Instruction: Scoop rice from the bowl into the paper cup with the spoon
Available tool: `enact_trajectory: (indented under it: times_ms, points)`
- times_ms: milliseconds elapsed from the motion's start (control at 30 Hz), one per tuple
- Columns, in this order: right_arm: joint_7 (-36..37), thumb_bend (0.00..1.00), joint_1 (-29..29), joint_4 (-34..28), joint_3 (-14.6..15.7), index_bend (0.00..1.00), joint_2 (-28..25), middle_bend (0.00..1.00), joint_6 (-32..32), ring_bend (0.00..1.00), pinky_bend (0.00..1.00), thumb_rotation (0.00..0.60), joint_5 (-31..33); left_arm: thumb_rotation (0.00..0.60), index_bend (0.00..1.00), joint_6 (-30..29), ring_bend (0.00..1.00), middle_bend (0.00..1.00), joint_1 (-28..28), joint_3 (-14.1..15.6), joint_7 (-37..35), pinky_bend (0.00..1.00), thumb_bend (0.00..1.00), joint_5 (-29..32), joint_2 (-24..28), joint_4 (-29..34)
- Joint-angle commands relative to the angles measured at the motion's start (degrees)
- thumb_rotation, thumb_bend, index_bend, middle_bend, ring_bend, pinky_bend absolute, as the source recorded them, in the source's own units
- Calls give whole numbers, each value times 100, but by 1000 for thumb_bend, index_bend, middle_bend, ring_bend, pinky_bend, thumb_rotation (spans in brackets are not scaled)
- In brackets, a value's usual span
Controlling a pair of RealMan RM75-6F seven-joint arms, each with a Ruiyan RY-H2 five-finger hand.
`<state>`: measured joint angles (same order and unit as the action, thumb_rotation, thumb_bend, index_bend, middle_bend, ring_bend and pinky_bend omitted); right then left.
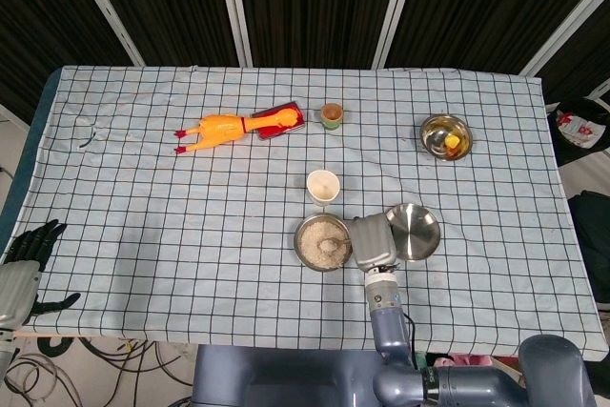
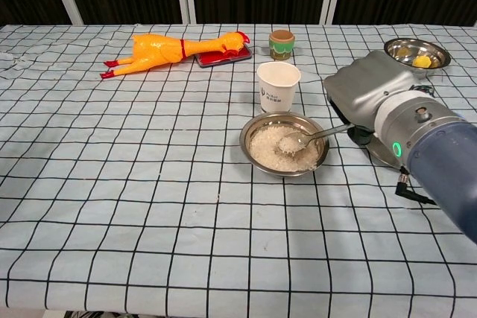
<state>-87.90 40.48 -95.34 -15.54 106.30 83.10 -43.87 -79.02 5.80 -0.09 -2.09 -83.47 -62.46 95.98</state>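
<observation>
Gripping the spoon, the right hand holds its rice-heaped tip over the bowl, near the cup.

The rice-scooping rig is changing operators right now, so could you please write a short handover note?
Right hand: holds the spoon by its handle, its rice-loaded head just above the rice in the bowl.
Left hand: open and idle at the table's near-left edge.
Paper cup: upright just behind the bowl; whether any rice is in it cannot be told.
Done: a spoonful is scooped.
Left: carry it over the cup, tip it in, repeat as needed.
</observation>
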Motion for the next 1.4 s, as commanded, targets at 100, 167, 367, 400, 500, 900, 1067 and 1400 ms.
enact_trajectory:
  times_ms: [100,167,367,400,500,900,1067,1400]
  points:
    - [-100,629,67,-153,-114,693,0,1000,148,1000,1000,600,226,600,0,6,0,0,2,-3,-2,0,28,9,-1,6]
    - [-163,630,100,-210,-152,695,12,1000,214,1000,1000,600,328,600,0,10,0,0,3,-4,-8,0,29,14,0,8]
    - [-332,630,213,-354,-276,698,64,1000,414,1000,1000,600,626,600,0,21,0,0,6,-9,-35,0,29,28,12,19]
    - [-355,630,237,-381,-320,698,86,1000,466,1000,1000,600,716,600,0,23,0,0,7,-10,-44,0,29,31,15,18]
    - [-407,630,316,-407,-366,698,106,1000,549,1000,1000,600,847,600,0,29,0,0,9,-12,-62,0,29,37,21,22]
    - [-396,630,547,-483,-427,698,102,1000,777,1000,1000,600,1182,600,0,52,0,0,14,-17,-76,0,29,64,28,37]
    - [-431,631,654,-602,-577,701,104,1000,948,1000,1000,600,1340,600,0,56,0,0,14,-18,-96,0,29,72,37,46]
    - [-553,634,957,-677,-916,704,56,1000,1197,1000,1000,600,1670,600,0,76,0,0,11,-29,-159,0,29,117,61,67]
